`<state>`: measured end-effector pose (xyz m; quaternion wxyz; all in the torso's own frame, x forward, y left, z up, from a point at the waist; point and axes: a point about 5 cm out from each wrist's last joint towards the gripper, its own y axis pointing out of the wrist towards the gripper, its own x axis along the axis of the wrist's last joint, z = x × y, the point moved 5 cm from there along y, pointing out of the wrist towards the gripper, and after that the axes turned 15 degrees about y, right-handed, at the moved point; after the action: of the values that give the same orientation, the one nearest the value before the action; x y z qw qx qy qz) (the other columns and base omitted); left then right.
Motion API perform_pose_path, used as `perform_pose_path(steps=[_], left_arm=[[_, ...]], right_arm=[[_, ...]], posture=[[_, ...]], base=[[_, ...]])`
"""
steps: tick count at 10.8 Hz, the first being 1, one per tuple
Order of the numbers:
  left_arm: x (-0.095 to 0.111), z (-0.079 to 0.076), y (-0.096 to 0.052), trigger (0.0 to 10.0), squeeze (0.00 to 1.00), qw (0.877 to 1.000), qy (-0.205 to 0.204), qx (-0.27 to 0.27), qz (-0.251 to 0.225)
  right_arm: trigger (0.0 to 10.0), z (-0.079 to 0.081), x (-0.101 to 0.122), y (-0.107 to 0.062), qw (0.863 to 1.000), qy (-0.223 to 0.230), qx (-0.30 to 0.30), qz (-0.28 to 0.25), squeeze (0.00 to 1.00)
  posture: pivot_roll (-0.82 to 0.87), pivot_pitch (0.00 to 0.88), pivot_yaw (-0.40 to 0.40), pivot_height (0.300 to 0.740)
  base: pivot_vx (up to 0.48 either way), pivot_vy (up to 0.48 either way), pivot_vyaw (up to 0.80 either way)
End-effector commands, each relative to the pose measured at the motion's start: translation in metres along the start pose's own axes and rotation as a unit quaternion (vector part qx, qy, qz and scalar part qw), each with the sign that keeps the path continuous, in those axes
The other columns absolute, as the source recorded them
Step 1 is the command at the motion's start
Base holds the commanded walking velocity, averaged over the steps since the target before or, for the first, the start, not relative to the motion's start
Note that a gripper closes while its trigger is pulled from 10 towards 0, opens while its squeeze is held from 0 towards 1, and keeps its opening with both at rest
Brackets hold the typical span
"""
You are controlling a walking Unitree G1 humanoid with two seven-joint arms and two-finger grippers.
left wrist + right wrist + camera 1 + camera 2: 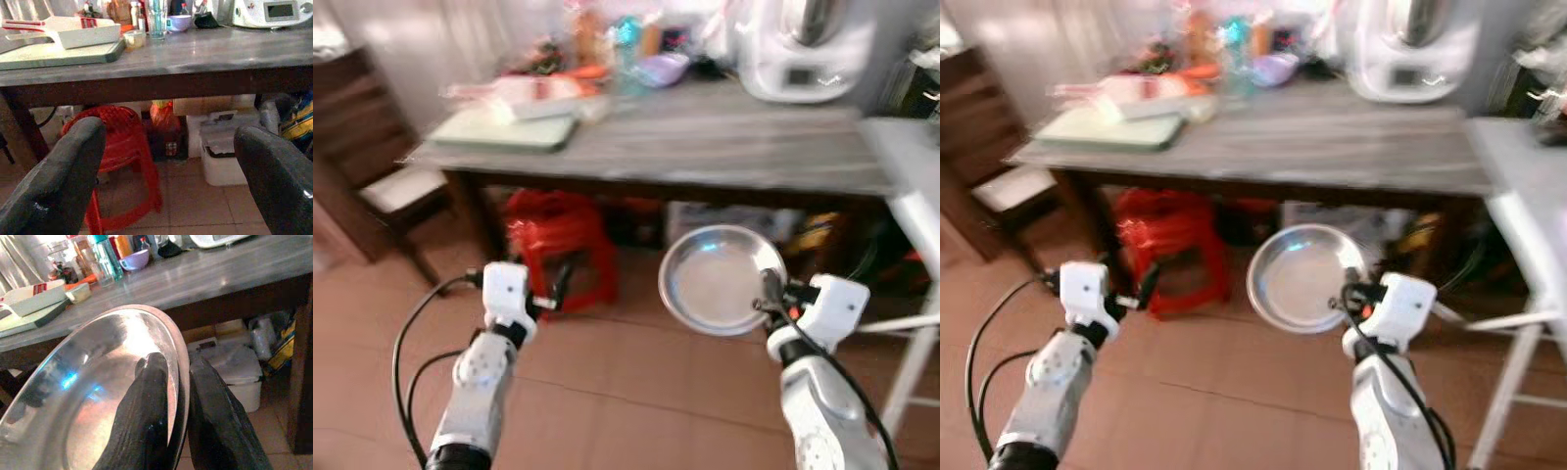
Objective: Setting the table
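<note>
A round steel plate (715, 279) hangs tilted in the air, in front of and a little higher than the grey-topped table (724, 147). My right gripper (770, 292) is shut on the plate's rim, one finger (146, 416) inside the dish and the other behind the edge. My left gripper (558, 289) is held out at about the same height, open, with nothing between its fingers (58, 176). It points at the space under the table.
The tabletop carries a green board (504, 129), a white tray (524, 96), bottles, a purple bowl (663, 69) and a white appliance (803, 49) at the back. A red stool (563, 250) and boxes stand beneath. A wooden chair (372, 166) is at left, a white frame (911, 294) at right.
</note>
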<state>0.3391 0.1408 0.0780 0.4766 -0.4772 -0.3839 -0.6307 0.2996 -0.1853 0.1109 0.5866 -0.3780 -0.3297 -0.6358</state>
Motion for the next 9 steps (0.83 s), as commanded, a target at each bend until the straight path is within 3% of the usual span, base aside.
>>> perform_pose_path(steps=[1, 3, 5, 7, 9], left_arm=[[0.010, -0.012, 0.003, 10.0, 0.00, 0.999, -0.006, -0.029, -0.021], [0.024, -0.017, 0.003, 10.0, 0.00, 0.997, -0.030, -0.054, -0.053], [0.031, -0.013, 0.002, 10.0, 0.00, 0.996, -0.031, -0.046, -0.070], [0.025, -0.009, -0.008, 10.0, 0.00, 0.997, -0.030, -0.037, -0.064], [0.010, -0.009, -0.026, 10.0, 0.00, 0.998, -0.027, -0.039, -0.040]], right_arm=[[10.0, -0.004, 0.010, 0.000, 1.000, -0.007, -0.008, -0.019, 0.00], [10.0, -0.001, 0.014, -0.001, 0.999, -0.022, -0.002, -0.031, 0.00], [10.0, -0.002, 0.019, -0.003, 0.998, -0.039, -0.004, -0.043, 0.00], [10.0, 0.000, 0.020, -0.008, 0.997, -0.063, 0.001, -0.050, 0.00], [10.0, -0.011, 0.017, -0.017, 0.996, -0.071, -0.018, -0.049, 0.00]], posture=[[-0.01, 0.000, 0.058, 0.740], [-0.01, 0.000, 0.058, 0.740], [-0.01, 0.000, 0.058, 0.740], [-0.01, 0.000, 0.059, 0.740], [-0.01, 0.000, 0.057, 0.740]], base=[[0.000, 0.000, 0.00], [0.000, 0.000, 0.00], [0.283, 0.000, 0.00], [0.311, 0.000, 0.00], [0.334, 0.000, 0.00]])
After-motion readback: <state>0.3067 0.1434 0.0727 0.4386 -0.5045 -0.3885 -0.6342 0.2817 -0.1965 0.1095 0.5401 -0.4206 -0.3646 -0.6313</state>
